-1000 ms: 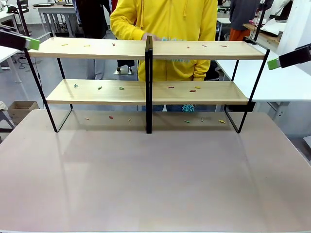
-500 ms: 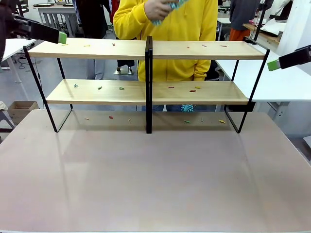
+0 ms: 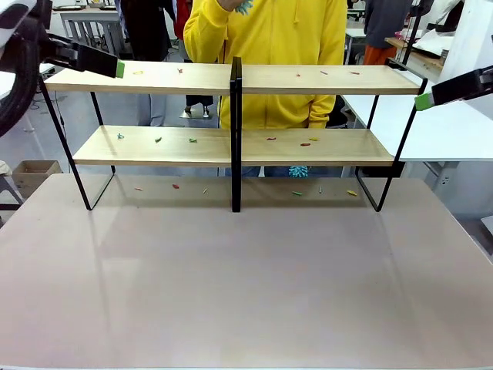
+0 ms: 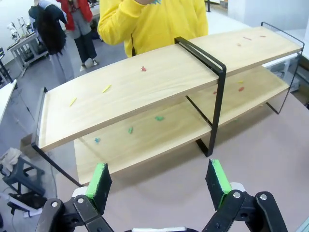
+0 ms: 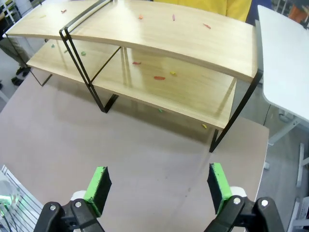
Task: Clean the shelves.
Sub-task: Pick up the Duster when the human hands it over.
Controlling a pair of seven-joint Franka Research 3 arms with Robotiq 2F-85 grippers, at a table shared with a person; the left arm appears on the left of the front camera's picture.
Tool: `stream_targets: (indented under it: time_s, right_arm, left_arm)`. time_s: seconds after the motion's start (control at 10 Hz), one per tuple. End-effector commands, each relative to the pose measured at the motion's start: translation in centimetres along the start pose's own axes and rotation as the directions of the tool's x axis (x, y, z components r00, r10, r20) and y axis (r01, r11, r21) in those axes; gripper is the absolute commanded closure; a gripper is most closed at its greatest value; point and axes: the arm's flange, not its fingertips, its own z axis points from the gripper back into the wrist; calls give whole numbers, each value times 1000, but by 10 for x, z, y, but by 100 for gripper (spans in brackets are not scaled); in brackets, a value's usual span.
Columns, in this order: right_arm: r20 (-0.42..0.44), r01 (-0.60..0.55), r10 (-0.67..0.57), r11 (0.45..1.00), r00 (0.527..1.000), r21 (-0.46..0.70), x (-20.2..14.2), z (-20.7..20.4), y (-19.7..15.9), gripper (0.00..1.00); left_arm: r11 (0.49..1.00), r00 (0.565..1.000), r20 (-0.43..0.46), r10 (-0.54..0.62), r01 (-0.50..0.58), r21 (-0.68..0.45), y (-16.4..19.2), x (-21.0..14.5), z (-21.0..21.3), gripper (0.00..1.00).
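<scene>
I hold my left pincer (image 4: pixel 158 180) and right pincer (image 5: pixel 157 186) released at the front view's upper corners, flanking the shelves (image 3: pixel 308 79), probably to reach the scraps (image 3: pixel 192 140).

Workshop room with a grey floor (image 3: pixel 127 108). A white table (image 3: pixel 454 131) stands at right, a cardboard box (image 3: pixel 31 173) lies on the floor at left, and a grey-legged table (image 3: pixel 85 11) stands far left.

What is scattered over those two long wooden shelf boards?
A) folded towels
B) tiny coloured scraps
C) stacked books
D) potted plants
B: tiny red, green and yellow scraps dot both boards of the black-framed light-wood shelves, and a few more lie on the pale table under them.
</scene>
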Motion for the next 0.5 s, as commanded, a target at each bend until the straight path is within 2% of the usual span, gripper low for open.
stream_targets:
  time_s: [0.0,0.4]
  right_arm:
    - [-9,54,-54,999,999,-2,-34,6,13,0]
    - [26,75,-75,997,997,-17,-39,23,30,0]
  left_arm:
    - [1000,1000,-11,-3,3,10,-8,-102,17,0]
    - [1000,1000,-7,3,-3,-7,-5,-106,16,0]
